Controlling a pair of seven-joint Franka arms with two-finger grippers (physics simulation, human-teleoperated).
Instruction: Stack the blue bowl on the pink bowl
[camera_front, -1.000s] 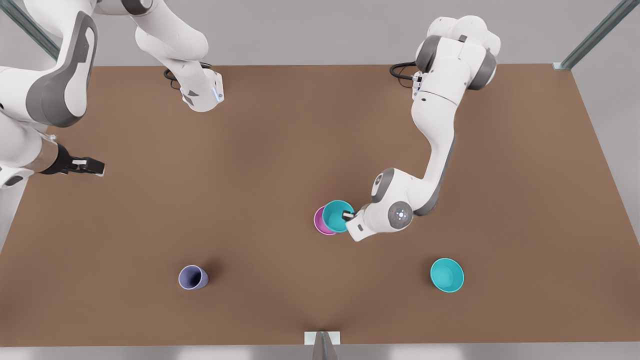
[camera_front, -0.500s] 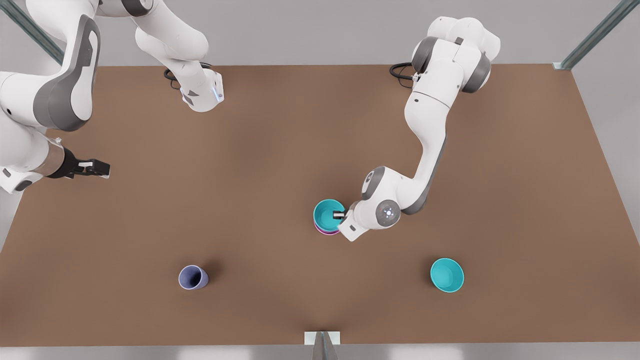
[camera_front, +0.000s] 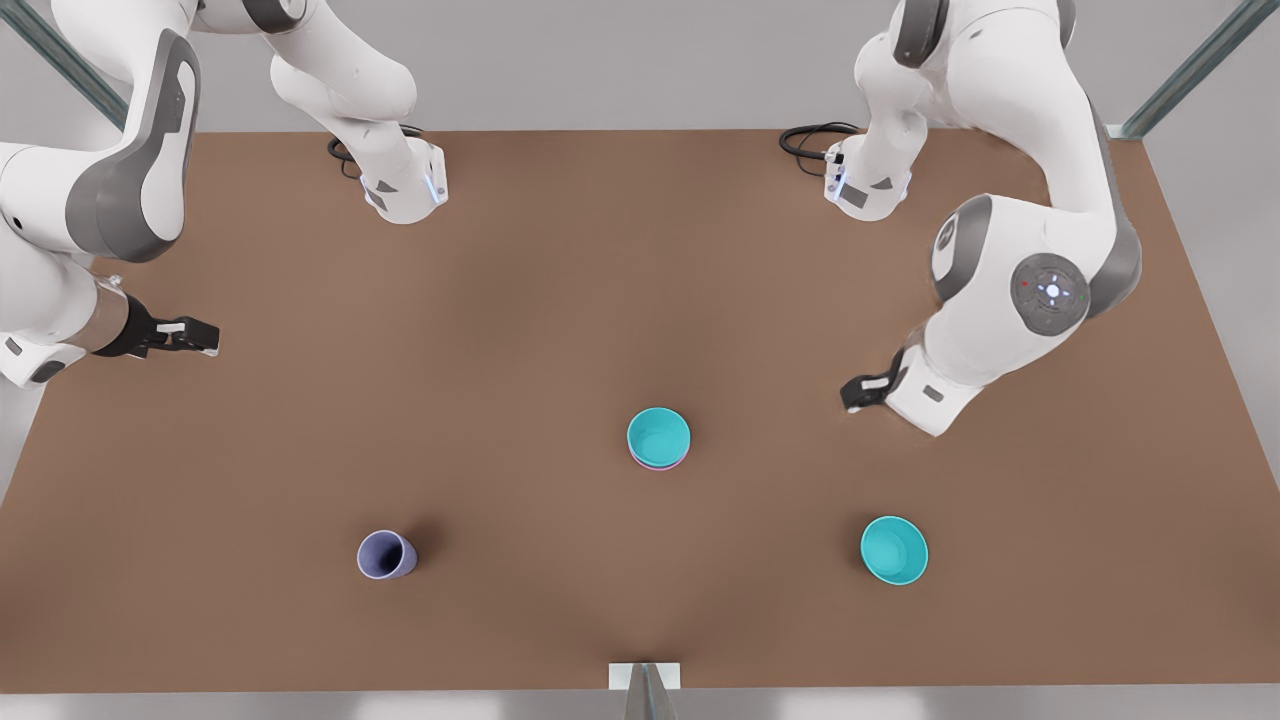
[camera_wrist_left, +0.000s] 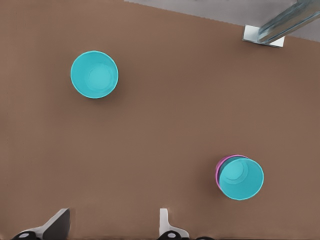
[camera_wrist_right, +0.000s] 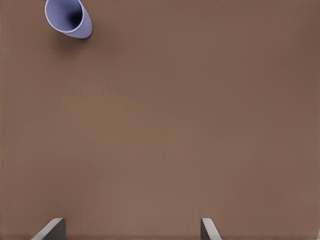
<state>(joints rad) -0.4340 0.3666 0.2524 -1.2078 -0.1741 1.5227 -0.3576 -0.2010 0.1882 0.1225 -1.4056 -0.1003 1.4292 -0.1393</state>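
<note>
The left gripper (camera_front: 868, 388) hangs wide open and empty on the front view's right, well apart from the blue bowl (camera_front: 659, 436), which sits nested in the pink bowl (camera_front: 658, 466) mid-table (camera_front: 520, 330). The right gripper (camera_front: 190, 335), also spread and empty, waits at the front view's left edge.

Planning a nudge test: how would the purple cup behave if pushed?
The purple cup looks tall and narrow, so a high push would probably tip it. Its round wall suggests it would then roll across the table. It appears to be thin plastic, so likely light and stiff.
</note>
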